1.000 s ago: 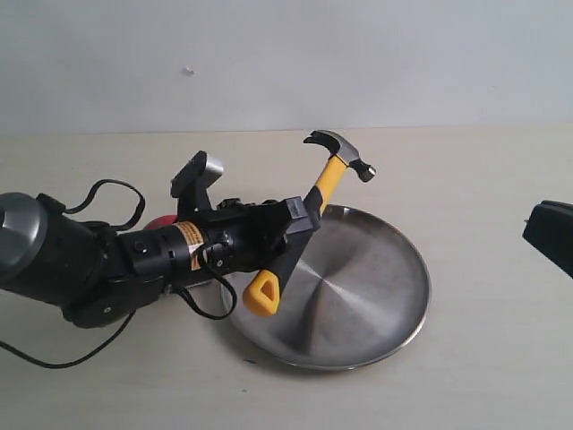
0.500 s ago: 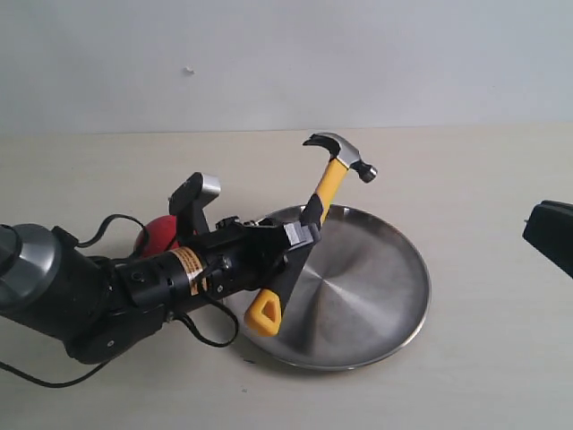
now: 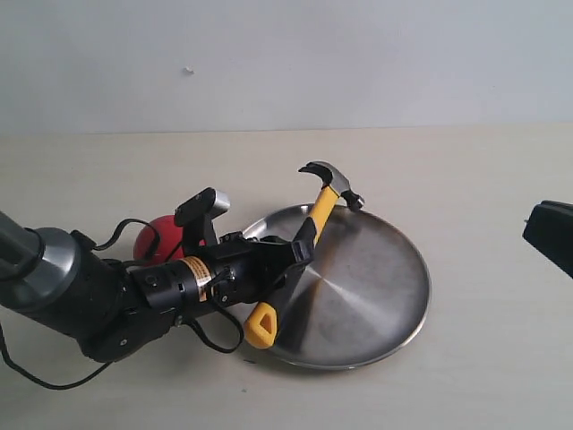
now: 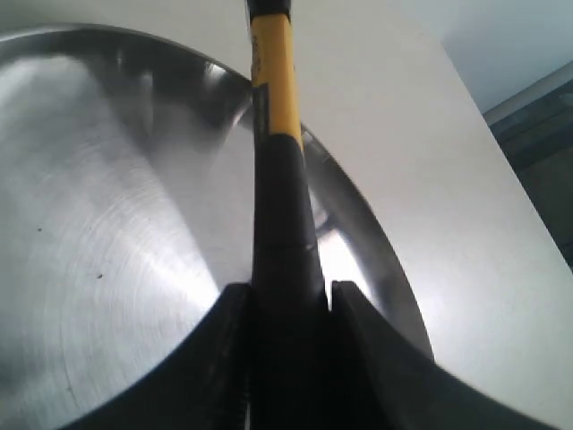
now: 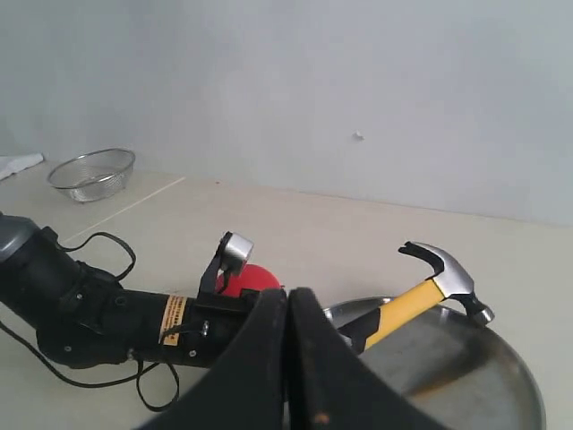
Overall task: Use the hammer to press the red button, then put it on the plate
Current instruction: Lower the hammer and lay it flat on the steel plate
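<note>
Exterior view: my left tool (image 3: 300,246) grips the hammer (image 3: 320,208) by the black middle of its handle. The hammer is tilted. Its dark head is up and away from me, over the far rim of the plate (image 3: 372,287), and its yellow loop is down at the plate's near left rim. I cannot tell whether the loop touches the steel. The plate lies on the tabletop (image 3: 466,170). The button (image 3: 154,238) sits on the tabletop just left of the plate, partly hidden behind my left arm (image 3: 89,300) and its black cable.

Left wrist view: the left tool (image 4: 288,300) has its 2 fingers (image 4: 224,358) pressed narrow against either side of the black handle. The yellow neck of the hammer (image 4: 273,90) runs out from them over the shiny plate (image 4: 107,224) and past its rim toward the bare tabletop (image 4: 403,134).

Right wrist view: my right tool (image 5: 288,309) has its fingers pressed together with nothing between them. It hangs well apart from the work, and in the exterior view only its dark tip (image 3: 551,235) shows at the right edge. Beyond it I see the hammer (image 5: 419,301) with its head raised above the plate (image 5: 474,376), the button (image 5: 252,278) red behind the left arm (image 5: 81,313), and a wire basket (image 5: 91,173) far off on the tabletop.
</note>
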You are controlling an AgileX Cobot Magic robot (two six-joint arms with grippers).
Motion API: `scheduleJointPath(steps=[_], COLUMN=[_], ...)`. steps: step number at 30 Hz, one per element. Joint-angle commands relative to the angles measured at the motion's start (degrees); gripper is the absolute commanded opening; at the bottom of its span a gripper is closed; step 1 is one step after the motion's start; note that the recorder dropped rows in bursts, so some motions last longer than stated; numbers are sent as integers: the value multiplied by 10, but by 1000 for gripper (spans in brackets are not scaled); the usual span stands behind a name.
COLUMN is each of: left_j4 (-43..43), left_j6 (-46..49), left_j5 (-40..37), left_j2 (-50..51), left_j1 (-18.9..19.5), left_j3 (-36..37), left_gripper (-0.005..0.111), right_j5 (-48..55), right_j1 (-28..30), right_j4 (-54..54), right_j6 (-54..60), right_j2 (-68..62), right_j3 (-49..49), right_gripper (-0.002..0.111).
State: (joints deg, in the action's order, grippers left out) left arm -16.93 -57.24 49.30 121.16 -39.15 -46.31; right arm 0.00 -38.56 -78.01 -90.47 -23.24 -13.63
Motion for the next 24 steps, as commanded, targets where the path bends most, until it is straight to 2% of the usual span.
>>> scheduleJointPath(steps=[1, 8, 9, 15, 17, 24], left_j4=[-5, -10, -15, -29, -30, -31], left_j6=[11, -34, -39, -73, -74, -90], left_j5=[35, 15, 9, -4, -4, 13], left_j2=[-5, -5, -5, -5, -5, -5], left_j1=[-2, -2, -2, -2, -2, -2], left_j3=[-12, -12, -12, -12, -12, -12], left_gripper=[0, 1, 4, 46, 55, 57], right_j5=[-4, -4, -4, -4, -4, -4], right_j1=[-1, -1, -1, -1, -1, -1], right_j4=[0, 1, 1, 1, -2, -1], right_j6=[4, 4, 4, 4, 4, 4], right_j2=[-1, -1, -1, -1, -1, -1], right_j3=[2, 2, 2, 2, 2, 2], right_gripper=[0, 0, 0, 0, 0, 0])
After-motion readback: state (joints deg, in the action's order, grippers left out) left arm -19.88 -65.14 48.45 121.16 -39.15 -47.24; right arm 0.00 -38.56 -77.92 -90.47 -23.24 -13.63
